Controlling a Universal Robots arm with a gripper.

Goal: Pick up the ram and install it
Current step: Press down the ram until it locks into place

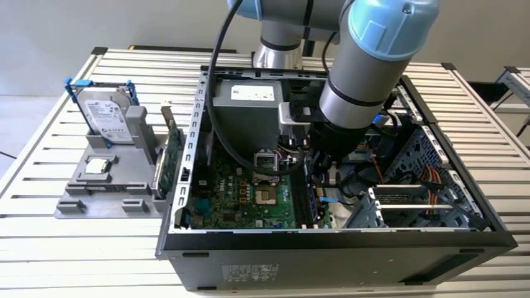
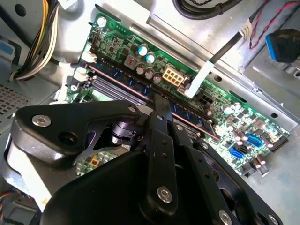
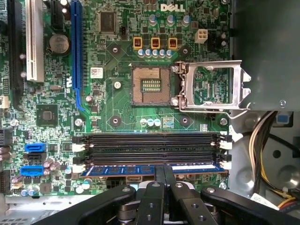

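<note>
Ram (image 3: 152,169) lay directly beneath the end effector (image 3: 164,176), a blue-green stick lined up along the memory slot nearest the case edge, its long axis parallel to the empty black slots (image 3: 150,146) beside it. In the first wrist view the end effector's two narrow fingers (image 3: 160,174) were drawn together over the stick's middle, pinching it from above (or at least pressing on its top edge; the contact itself was hidden behind the linkage). The stick sat between the white latches (image 3: 226,164) at the ends of its slot, level along its length, so it looked at or close to seated, though whether the latches had snapped shut could not be told. In the exterior view the arm (image 1: 362,81) reached straight down into the open computer case (image 1: 331,242), which stood on the slatted surface (image 1: 99,248). The open processor socket (image 3: 146,86) lay well apart from the grip.
</note>
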